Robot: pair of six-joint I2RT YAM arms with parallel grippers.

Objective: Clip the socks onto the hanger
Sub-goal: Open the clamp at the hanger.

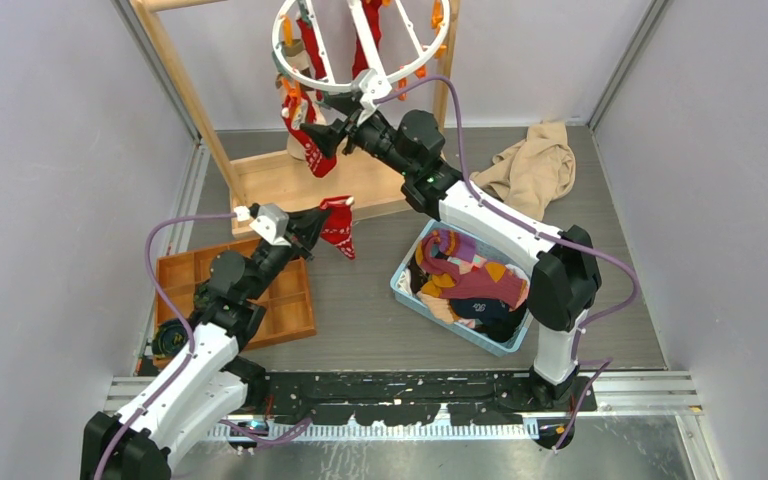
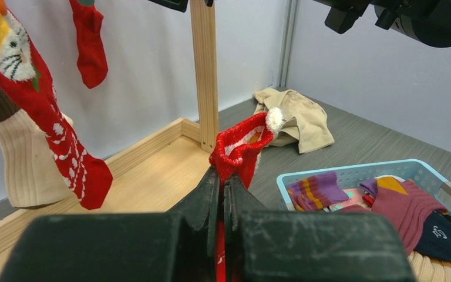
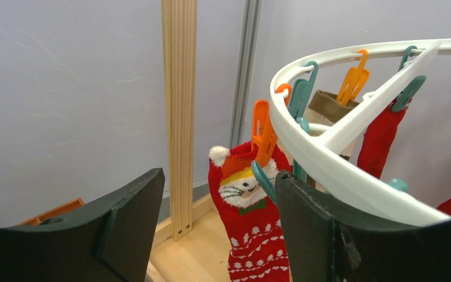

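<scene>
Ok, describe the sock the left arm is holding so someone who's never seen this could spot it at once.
Find the tall wooden frame at the back of the scene. Just in front of its base, the left gripper pinches a red sock in the air. Unlike the red socks clipped to the white hanger, it hangs from the gripper, with no clip on it.

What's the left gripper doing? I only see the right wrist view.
Observer: The left gripper is shut on a red sock with a white pompom, well short of the hanger.
Operator: Any socks left to fetch?
Observer: Yes, several socks lie heaped in the blue basket, right of the held one.
Operator: Anything else loose?
Observer: A beige cloth lies crumpled beyond the basket, by the far wall.
</scene>
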